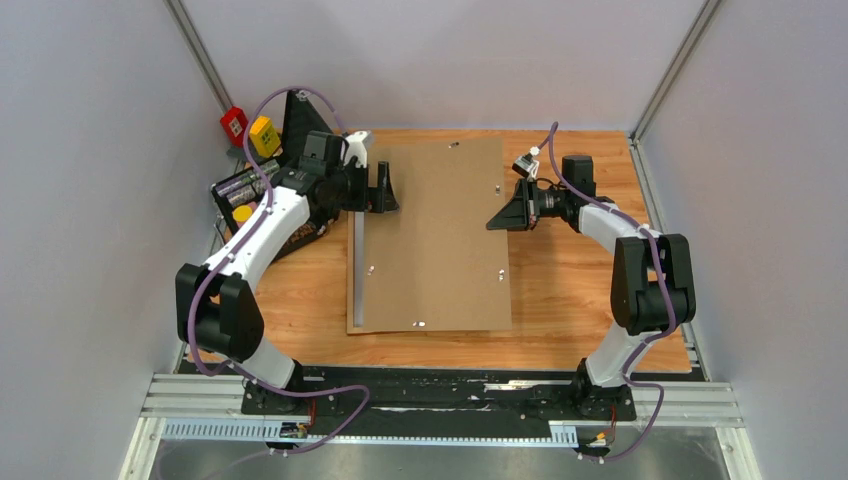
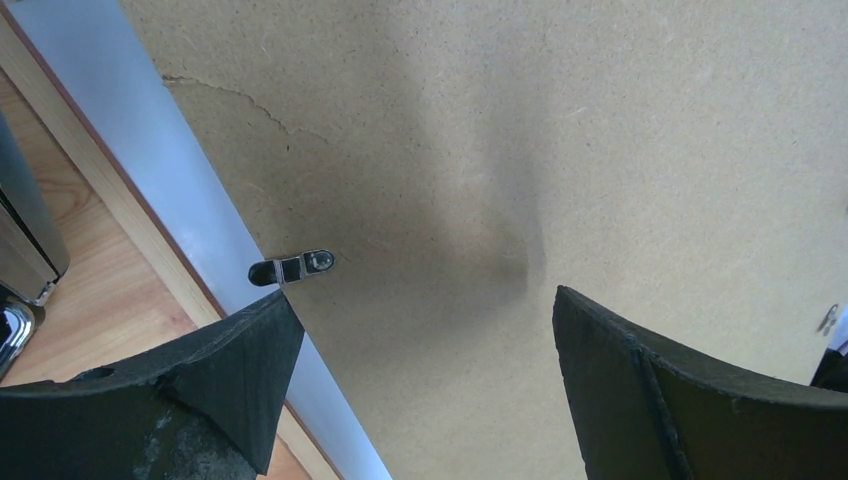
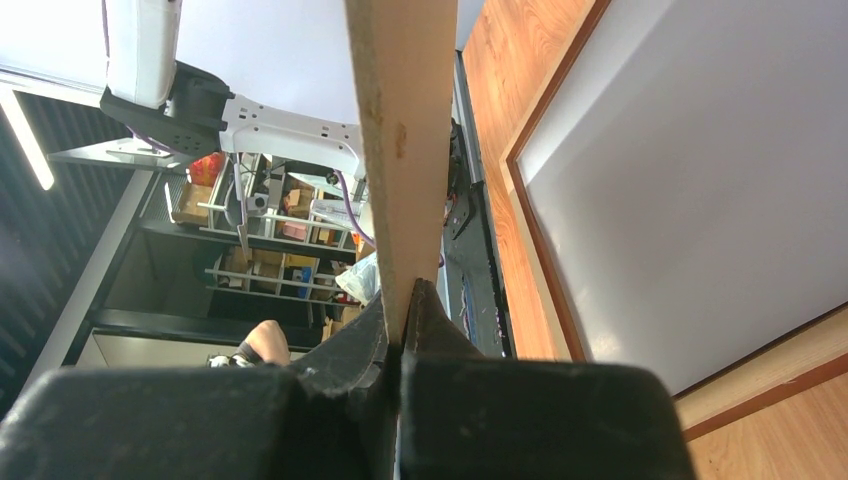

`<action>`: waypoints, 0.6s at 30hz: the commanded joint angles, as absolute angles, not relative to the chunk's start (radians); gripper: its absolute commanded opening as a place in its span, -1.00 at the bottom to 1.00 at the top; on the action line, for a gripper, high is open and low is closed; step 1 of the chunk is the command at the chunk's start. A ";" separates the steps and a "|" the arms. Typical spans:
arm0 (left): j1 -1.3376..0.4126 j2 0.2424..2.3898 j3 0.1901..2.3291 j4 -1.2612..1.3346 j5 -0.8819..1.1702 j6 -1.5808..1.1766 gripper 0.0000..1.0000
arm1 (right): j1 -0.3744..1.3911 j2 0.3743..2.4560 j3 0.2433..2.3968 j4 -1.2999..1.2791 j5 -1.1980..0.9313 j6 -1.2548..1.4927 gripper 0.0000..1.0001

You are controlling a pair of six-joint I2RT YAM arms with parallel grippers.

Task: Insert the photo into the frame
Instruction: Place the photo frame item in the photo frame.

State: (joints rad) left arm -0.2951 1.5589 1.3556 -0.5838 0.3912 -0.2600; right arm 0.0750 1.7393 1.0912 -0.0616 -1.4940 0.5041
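The plain brown backing board [image 1: 435, 235] lies over the frame, hiding most of it. Along the board's left side the frame [image 1: 357, 270] shows only as a pale rail and a strip of clear pane [image 2: 180, 200]. My right gripper [image 1: 503, 214] is shut on the board's right edge, seen edge-on between the fingers in the right wrist view [image 3: 405, 300]. Below it are the frame's reddish-brown rail [image 3: 545, 260] and the pale pane. My left gripper [image 1: 385, 190] hovers open over the board's left edge [image 2: 425, 300], near a small black turn clip [image 2: 290, 267]. The photo is hidden.
A black case [image 1: 245, 190] with batteries stands at the back left behind the left arm, with a red block [image 1: 235, 123] and a yellow block [image 1: 265, 135] beyond it. Grey walls close in the wooden table [image 1: 580, 300] on three sides.
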 commanded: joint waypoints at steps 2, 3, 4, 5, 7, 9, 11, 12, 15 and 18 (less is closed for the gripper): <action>-0.319 1.539 1.422 -0.595 0.346 -0.222 1.00 | 0.071 1.726 1.103 -0.024 -1.586 0.502 -1.00; -0.321 1.545 1.426 -0.599 0.342 -0.221 1.00 | 0.071 1.726 1.102 -0.026 -1.585 0.501 -1.00; -0.323 1.551 1.437 -0.600 0.334 -0.217 1.00 | 0.072 1.726 1.101 -0.026 -1.587 0.499 -1.00; -0.324 1.554 1.442 -0.600 0.331 -0.214 1.00 | 0.071 1.727 1.101 -0.027 -1.587 0.499 -1.00; -0.329 1.563 1.454 -0.603 0.318 -0.205 1.00 | 0.072 1.730 1.101 -0.029 -1.586 0.496 -1.00; -0.332 1.574 1.466 -0.604 0.311 -0.197 1.00 | 0.073 1.731 1.101 -0.031 -1.588 0.494 -1.00; -0.335 1.586 1.476 -0.605 0.307 -0.189 1.00 | 0.073 1.732 1.101 -0.032 -1.588 0.493 -1.00; -0.339 1.593 1.482 -0.604 0.301 -0.186 1.00 | 0.072 1.732 1.101 -0.034 -1.588 0.493 -1.00; -0.342 1.605 1.491 -0.602 0.295 -0.177 1.00 | 0.072 1.730 1.101 -0.036 -1.589 0.490 -1.00; -0.350 1.620 1.498 -0.595 0.279 -0.166 1.00 | 0.072 1.729 1.100 -0.039 -1.591 0.487 -1.00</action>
State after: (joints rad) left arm -0.3347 1.6081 1.4483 -0.6258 0.2993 -0.2089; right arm 0.0685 1.7393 1.0912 -0.0624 -1.4933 0.5022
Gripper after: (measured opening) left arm 0.997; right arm 0.008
